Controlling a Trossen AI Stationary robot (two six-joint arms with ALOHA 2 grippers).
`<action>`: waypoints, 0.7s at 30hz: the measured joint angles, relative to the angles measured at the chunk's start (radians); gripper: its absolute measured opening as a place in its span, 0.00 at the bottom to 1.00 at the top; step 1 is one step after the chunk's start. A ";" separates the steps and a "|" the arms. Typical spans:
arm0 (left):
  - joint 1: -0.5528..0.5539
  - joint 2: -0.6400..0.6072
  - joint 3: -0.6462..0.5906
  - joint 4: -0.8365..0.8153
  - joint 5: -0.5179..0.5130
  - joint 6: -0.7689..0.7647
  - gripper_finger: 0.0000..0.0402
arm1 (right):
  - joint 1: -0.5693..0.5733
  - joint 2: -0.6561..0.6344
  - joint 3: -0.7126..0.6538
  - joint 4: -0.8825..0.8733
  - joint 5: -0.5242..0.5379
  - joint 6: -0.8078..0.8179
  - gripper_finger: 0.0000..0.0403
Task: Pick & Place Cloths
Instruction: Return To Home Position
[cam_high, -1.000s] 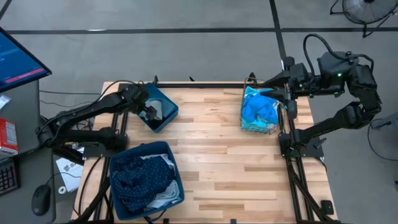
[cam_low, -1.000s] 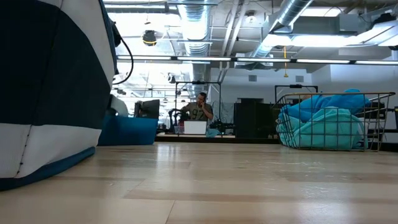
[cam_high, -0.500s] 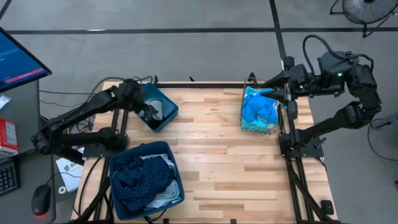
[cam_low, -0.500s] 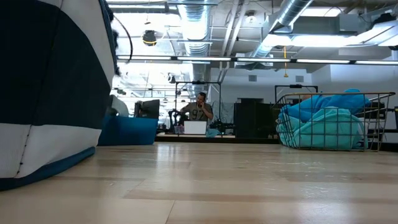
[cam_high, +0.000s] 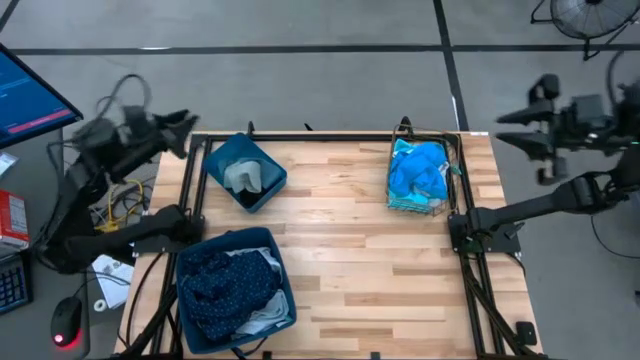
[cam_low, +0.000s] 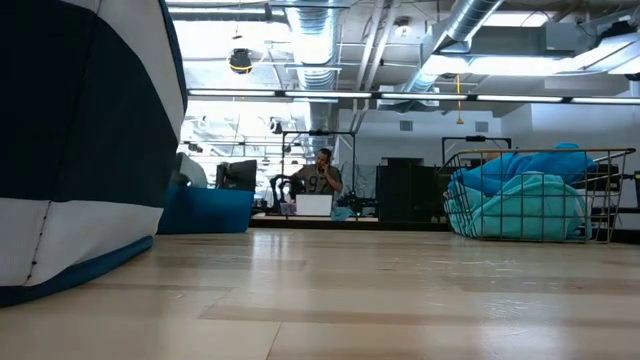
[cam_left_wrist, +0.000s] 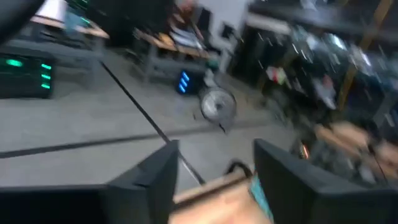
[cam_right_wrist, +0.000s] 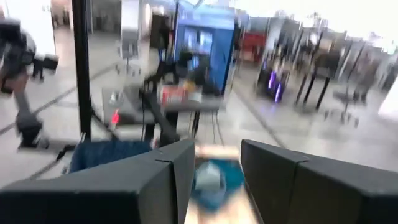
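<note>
A small grey-green cloth (cam_high: 245, 177) lies in the small dark-blue bin (cam_high: 268, 188) at the table's far left. Navy dotted and pale cloths (cam_high: 228, 288) fill the large blue bin (cam_high: 285, 285) at the near left. Turquoise and bright blue cloths (cam_high: 417, 172) are heaped in the wire basket (cam_high: 452, 190) at the far right, which also shows in the low view (cam_low: 530, 195). My left gripper (cam_high: 183, 122) hangs open beyond the table's far left corner, with nothing between its fingers (cam_left_wrist: 214, 155). My right gripper (cam_high: 500, 128) is open past the table's right edge and also holds nothing (cam_right_wrist: 217, 155).
Bare wooden tabletop (cam_high: 340, 250) lies between the bins and the basket. The large bin's wall (cam_low: 80, 150) blocks the left of the low view. A desk with a monitor (cam_high: 30, 100) stands left of the table. A person (cam_low: 322, 175) sits far off in the room.
My left gripper has risen out of the small bin and pulled back past the table's far left corner, tipping from downward to level; the grey-green cloth stays in the bin. My right gripper has drawn back from the basket, past the table's right edge.
</note>
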 joint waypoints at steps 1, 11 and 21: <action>0.000 -0.020 0.000 0.001 -0.031 -0.016 0.43 | 0.003 -0.024 0.000 -0.062 0.000 0.009 0.31; 0.000 -0.169 -0.077 0.011 0.008 -0.064 0.02 | -0.018 -0.337 -0.452 0.141 0.019 0.130 0.31; 0.000 -0.288 -0.295 0.255 0.064 0.000 0.00 | 0.070 -0.909 -1.130 0.784 0.003 0.204 0.31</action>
